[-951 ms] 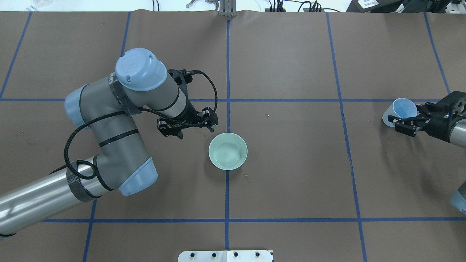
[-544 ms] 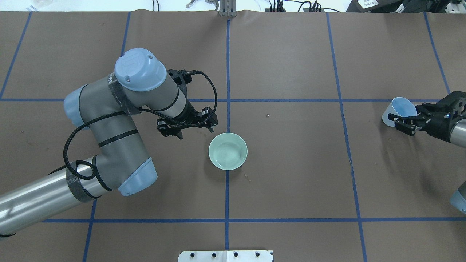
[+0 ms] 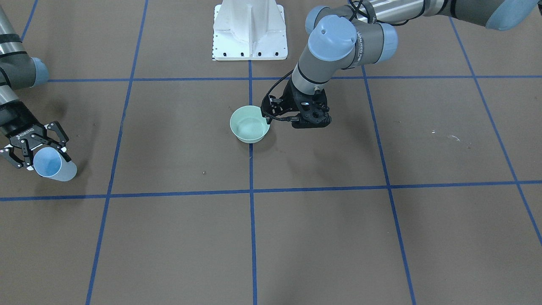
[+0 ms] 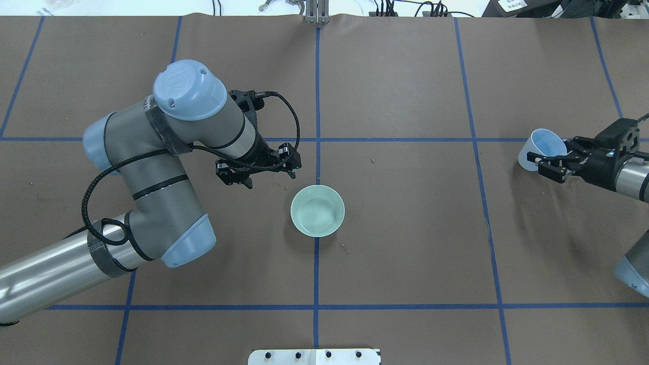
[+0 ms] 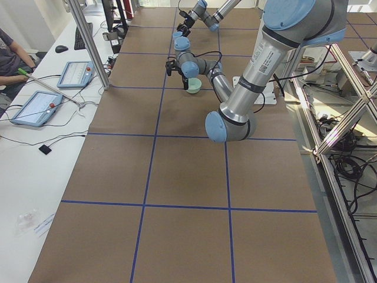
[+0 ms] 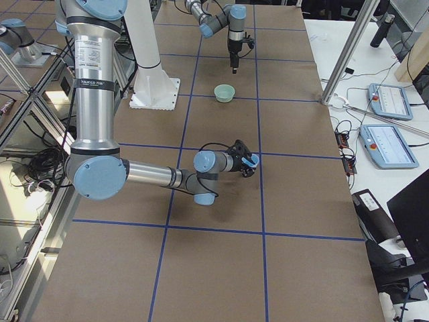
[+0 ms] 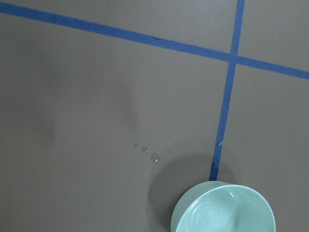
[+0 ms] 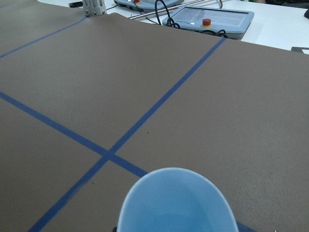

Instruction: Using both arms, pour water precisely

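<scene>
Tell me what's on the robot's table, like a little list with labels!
Bowl: pale green, upright, in the middle, on a blue line.
Cup: light blue, tilted, far from the bowl.
Right gripper: shut on the cup.
Left gripper: open, empty, beside the bowl.
Water: a few small drops on the table near the bowl; none pouring.

ROBOTIQ, in white, on the black body of the right gripper (image 3: 41, 156). Embossed UR mark on the pale blue joint cap (image 4: 188, 89) of the left arm (image 4: 152, 167). Dark lettering down the right arm (image 6: 87, 80) tube, too small to read.
</scene>
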